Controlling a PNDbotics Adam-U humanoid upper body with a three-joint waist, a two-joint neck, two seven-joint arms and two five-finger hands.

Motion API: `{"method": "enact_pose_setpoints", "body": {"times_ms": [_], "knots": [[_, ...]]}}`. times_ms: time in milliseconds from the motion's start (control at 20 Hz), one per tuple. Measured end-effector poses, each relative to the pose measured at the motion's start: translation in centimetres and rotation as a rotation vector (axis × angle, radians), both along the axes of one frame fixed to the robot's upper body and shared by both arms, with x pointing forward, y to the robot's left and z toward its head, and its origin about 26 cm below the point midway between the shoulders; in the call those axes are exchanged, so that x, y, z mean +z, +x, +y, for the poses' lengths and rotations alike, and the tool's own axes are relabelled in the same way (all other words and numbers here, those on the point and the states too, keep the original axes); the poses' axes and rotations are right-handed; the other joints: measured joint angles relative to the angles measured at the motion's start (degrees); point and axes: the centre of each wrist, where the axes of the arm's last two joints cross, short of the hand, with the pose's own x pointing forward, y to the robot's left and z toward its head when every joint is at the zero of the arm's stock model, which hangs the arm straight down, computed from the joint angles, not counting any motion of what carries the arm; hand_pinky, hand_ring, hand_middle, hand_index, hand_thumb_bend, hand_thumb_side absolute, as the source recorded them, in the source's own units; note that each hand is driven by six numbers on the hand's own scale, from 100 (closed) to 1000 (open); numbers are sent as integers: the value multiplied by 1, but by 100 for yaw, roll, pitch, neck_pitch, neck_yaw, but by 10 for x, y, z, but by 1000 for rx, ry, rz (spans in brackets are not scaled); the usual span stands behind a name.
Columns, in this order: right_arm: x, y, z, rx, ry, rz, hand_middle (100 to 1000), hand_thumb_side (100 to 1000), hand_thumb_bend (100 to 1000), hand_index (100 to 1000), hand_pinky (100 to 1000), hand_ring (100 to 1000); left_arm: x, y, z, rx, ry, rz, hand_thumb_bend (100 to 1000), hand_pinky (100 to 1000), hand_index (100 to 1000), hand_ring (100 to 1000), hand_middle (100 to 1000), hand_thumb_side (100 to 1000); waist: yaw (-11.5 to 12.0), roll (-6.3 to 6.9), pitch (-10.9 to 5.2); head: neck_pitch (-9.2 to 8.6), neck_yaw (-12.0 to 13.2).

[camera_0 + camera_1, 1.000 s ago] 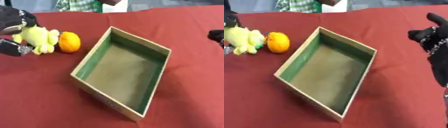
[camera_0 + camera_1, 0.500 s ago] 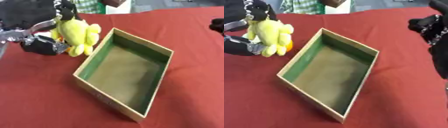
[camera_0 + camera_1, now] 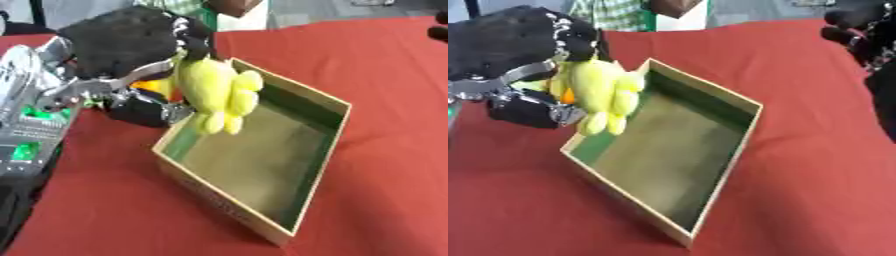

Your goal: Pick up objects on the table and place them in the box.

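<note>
Plush toy (image 3: 219,92), yellow, soft-bodied, hangs in the air over the left rim of the box (image 3: 322,165), clear of the counter (image 3: 385,75). Its lower limbs dangle just inside the box's far-left wall; its upper part is tucked under the left hand (image 3: 131,47). Left hand: black, fingers and thumb curled round the top of the toy, clamped on it, with silver linkage showing below the palm. An orange patch (image 3: 567,95) shows between the toy and the hand; cannot tell whether it belongs to the toy or is a separate item.

Box: open-topped, cardboard-coloured rim, green inner walls, dull brownish floor, nothing lying inside. It sits skewed on the counter, one corner pointing toward the near edge, at roughly mid-counter.

Counter: covered in red cloth.

Right hand (image 3: 859,30): black, at the far right edge of the counter, well apart from the box, holding nothing. Only part of it shows; cannot tell how its fingers are set.
</note>
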Motion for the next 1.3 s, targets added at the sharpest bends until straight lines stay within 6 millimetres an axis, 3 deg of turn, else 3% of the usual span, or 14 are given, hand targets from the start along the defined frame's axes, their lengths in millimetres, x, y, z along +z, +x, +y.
{"method": "enact_pose_setpoints", "body": {"times_ms": [600,1000,1100,1150,1200,1300], "knots": [[4,1,6,44,-8,-7,591,718,100,902,829,794,-47,49,-38,102,69,125,100,445,741,602,614,244,-52,-1,-7,2,3],[4,1,7,50,-10,-1,585,712,100,903,832,793,-72,64,-58,180,169,130,100,490,832,638,660,250,-104,-1,-8,10,3],[4,1,7,50,-9,0,585,709,100,903,832,793,-76,66,-59,199,200,123,100,517,886,669,696,360,-104,-2,-8,11,8],[4,1,7,50,-10,1,584,708,100,904,832,793,-77,67,-59,209,217,118,100,543,927,702,733,460,-102,-2,-8,11,16],[4,1,7,50,-10,2,584,708,100,904,832,793,-78,67,-59,218,235,110,100,551,941,714,745,492,-101,-2,-8,11,24],[3,1,7,51,-10,4,583,707,100,904,832,793,-79,68,-60,232,271,96,293,607,998,768,801,686,-96,-2,-8,11,36]]}}
